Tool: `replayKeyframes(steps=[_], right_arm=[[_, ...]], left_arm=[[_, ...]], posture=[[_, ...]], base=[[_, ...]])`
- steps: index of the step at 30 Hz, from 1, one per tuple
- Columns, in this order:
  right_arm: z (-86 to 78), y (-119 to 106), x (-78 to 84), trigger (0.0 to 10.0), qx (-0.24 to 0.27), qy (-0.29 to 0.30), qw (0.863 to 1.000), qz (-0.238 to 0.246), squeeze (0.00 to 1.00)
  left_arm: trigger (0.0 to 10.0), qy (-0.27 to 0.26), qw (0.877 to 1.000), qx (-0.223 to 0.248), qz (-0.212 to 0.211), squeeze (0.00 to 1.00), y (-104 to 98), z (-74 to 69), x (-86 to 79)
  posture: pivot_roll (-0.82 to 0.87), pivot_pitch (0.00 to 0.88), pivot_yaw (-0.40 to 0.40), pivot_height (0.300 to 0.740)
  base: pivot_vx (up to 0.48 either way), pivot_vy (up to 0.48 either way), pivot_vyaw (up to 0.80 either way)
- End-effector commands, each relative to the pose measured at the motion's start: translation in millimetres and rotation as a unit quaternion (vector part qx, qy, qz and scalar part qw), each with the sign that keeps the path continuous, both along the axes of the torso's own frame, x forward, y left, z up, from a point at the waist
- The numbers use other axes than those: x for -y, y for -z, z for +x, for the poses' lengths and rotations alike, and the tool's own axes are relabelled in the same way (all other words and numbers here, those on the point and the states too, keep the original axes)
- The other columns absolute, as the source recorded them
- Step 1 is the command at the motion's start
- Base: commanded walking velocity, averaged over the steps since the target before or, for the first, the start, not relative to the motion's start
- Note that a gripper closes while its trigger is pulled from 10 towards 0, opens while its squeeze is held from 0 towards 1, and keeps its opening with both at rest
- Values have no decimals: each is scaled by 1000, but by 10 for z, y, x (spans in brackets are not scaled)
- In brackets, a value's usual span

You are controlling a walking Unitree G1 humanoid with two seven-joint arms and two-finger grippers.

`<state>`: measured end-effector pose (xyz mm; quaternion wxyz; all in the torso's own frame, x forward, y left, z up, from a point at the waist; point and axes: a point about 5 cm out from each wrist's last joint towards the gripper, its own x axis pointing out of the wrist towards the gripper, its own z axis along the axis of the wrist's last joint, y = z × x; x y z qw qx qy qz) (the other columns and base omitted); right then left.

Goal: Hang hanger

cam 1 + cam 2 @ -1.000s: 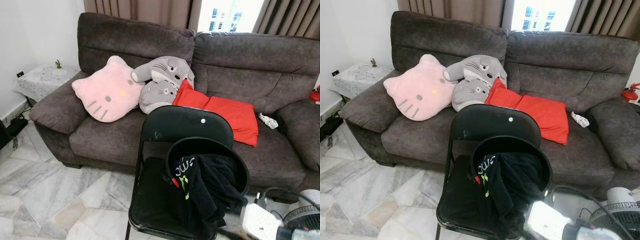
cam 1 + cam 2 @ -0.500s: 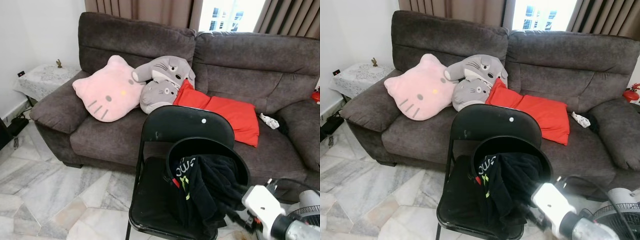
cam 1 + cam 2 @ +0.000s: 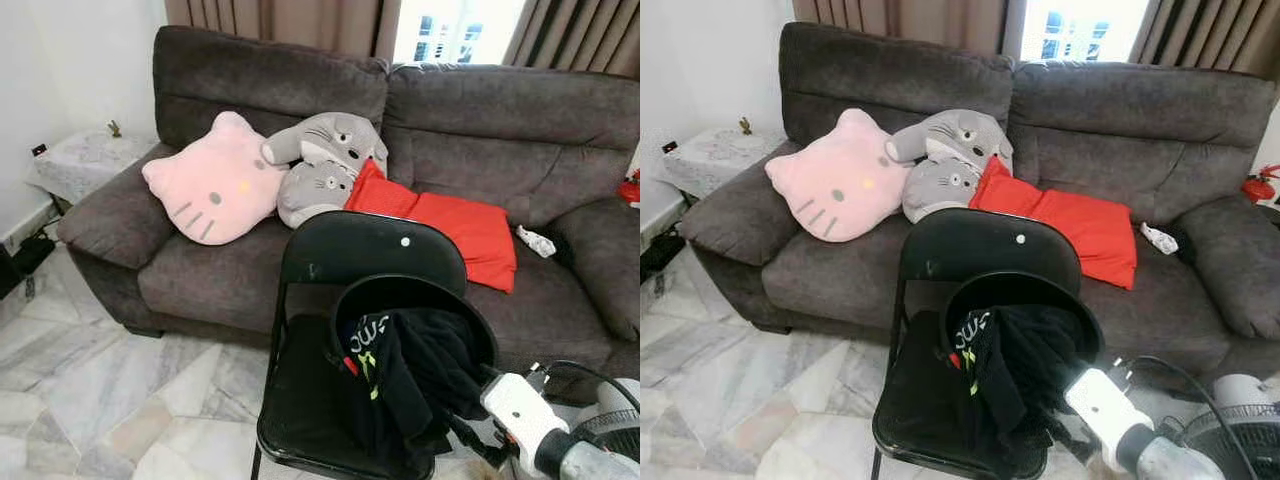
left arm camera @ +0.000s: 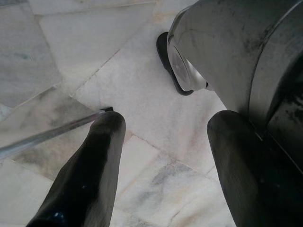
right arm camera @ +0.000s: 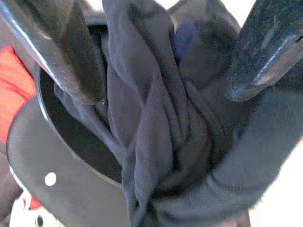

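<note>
Right gripper (image 5: pixel 161 61) spread wide around dark clothing (image 3: pixel 415 375) — basket (image 3: pixel 352 292) half-hidden (no grip visible).

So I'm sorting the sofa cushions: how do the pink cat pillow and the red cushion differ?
The pink cat pillow is head-shaped with ears and a printed face; the red cushion is plain and rectangular. The pink one leans propped against the sofa back, the red one lies nearly flat. Both are on the seat.

Silver right arm with white wrist block (image 3: pixel 522 410), black cable, glossy black fingers (image 5: pixel 71 52)

Black bucket (image 3: pixel 412 300) on folding chair (image 3: pixel 300 400)
</note>
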<state>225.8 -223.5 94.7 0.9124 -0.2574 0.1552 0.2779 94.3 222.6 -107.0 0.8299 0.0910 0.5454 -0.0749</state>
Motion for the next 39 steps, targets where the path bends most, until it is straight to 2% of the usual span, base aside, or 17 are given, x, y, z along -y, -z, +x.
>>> replayKeyframes(steps=[1,6,11,15,22,28,31,35,39], right_arm=[[12,15,-26,10000,-2,-10,1000,5,0],[30,75,-136,10000,-28,-47,998,18,0],[24,116,-139,10000,-34,-53,998,0,0],[24,160,-123,10000,-37,-50,998,5,0],[-9,199,-175,10000,-61,-95,993,17,0],[29,-6,-327,10000,-20,-137,988,72,0],[69,-202,-404,10000,7,-157,983,98,0],[75,-337,-460,10000,13,-184,978,96,0],[23,-330,-482,10000,-17,-214,975,59,0]], left_arm=[[10000,4,1000,-1,-8,0,10,-3,48],[10000,0,1000,0,-8,0,9,0,48],[10000,-2,1000,0,-8,0,9,0,48],[10000,-2,1000,-1,-8,0,10,-1,47],[10000,-2,1000,0,-9,0,9,0,46],[10000,-4,1000,1,-8,0,8,3,43],[10000,-4,1000,1,-8,0,7,4,42],[10000,-5,1000,1,-8,0,8,4,44],[10000,-5,1000,1,-9,0,9,4,48]], posture=[[-100,0,-34,740],[-95,3,-37,740],[-92,7,-39,740],[-92,7,-39,740],[-93,13,-38,740],[-94,14,-36,740],[-95,15,-35,740],[-97,16,-37,740],[-98,16,-39,740]], base=[[0,0,0],[0,0,0],[0,0,0],[0,0,0],[0,0,0],[0,0,0],[0,0,0],[0,0,0],[0,0,0]])
